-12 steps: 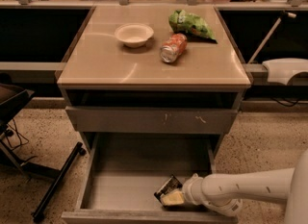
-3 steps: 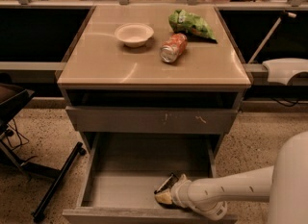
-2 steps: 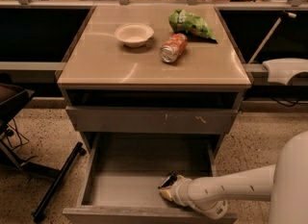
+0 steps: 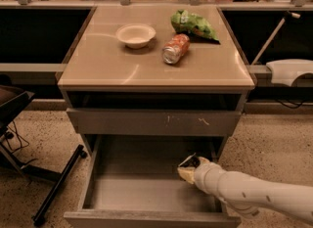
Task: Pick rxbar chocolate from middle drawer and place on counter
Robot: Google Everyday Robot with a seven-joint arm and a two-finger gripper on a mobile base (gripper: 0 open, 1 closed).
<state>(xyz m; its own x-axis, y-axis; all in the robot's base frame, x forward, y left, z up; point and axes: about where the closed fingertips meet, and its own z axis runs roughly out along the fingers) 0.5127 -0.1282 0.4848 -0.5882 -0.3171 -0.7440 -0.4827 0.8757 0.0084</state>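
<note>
Jaws: judged closed on the rxbar chocolate, a small flat snack bar in a black glossy wrapper. The dark wrapper is seen pressed against a pale yellowish finger at the tip.
Gripper: the two-finger gripper of the white arm is reached in from the lower right and is placed inside the drawer, toward its right rear.
Middle drawer: the wide grey metal middle drawer is pulled well out, below the grey drawer front with pale scratch marks.
Bar position: the bar is held at the gripper tip, near the drawer's right wall. It appears to be raised off the floor, though whether it is fully clear cannot be told.
Counter: the tan flat-topped counter is occupied toward the back by a cream bowl, an orange soda can lying on its side, and a green chip bag.
Step in hand: the grasp is judged to be made and the lift out of the drawer to be the current step. The placing is not yet done.
Next move: the bar is to be drawn forward and upward, so that the scratched drawer front above is cleared. It is then to be carried over the counter edge and set down on the front part of the top, apart from the can and the bowl.
</note>
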